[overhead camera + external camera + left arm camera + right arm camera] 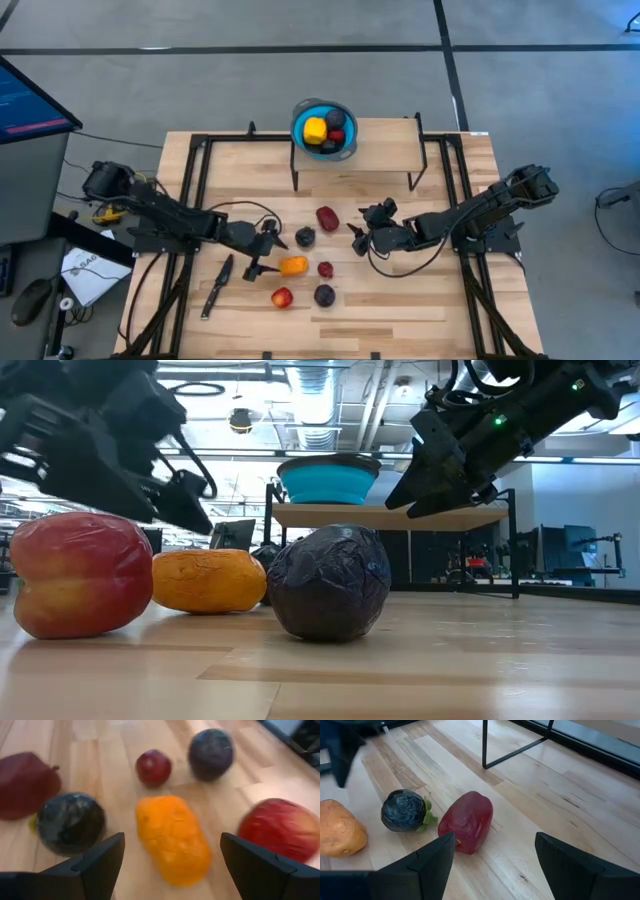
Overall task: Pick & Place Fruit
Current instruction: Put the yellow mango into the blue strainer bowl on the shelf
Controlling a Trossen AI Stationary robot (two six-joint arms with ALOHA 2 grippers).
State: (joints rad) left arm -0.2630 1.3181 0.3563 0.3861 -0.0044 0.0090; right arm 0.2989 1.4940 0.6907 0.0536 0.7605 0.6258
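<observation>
High view first: a blue bowl (324, 127) sits on a raised wooden shelf (380, 142) at the far side of the table (420, 310), and it already holds a yellow piece (315, 129), a red one and a couple of dark ones, so part of the job looks done. Six pieces are left on the table: a large red piece (327, 217), a dark piece with a green stem (305, 237), an orange piece (293, 265), a small red piece (326, 269), a red-and-yellow piece (282, 297) and a dark purple piece (324, 295). A dark knife (216, 285) lies apart to the left. Low view shows the red-and-yellow, orange and purple pieces resting on the table with both arms raised above them. Left wrist view shows the left end effector (172, 857) spread wide and empty, its fingers straddling the orange piece without touching it; that piece is probably next. Right wrist view shows the right end effector (495, 857) parted and empty too, hanging to the right of the large red piece.
</observation>
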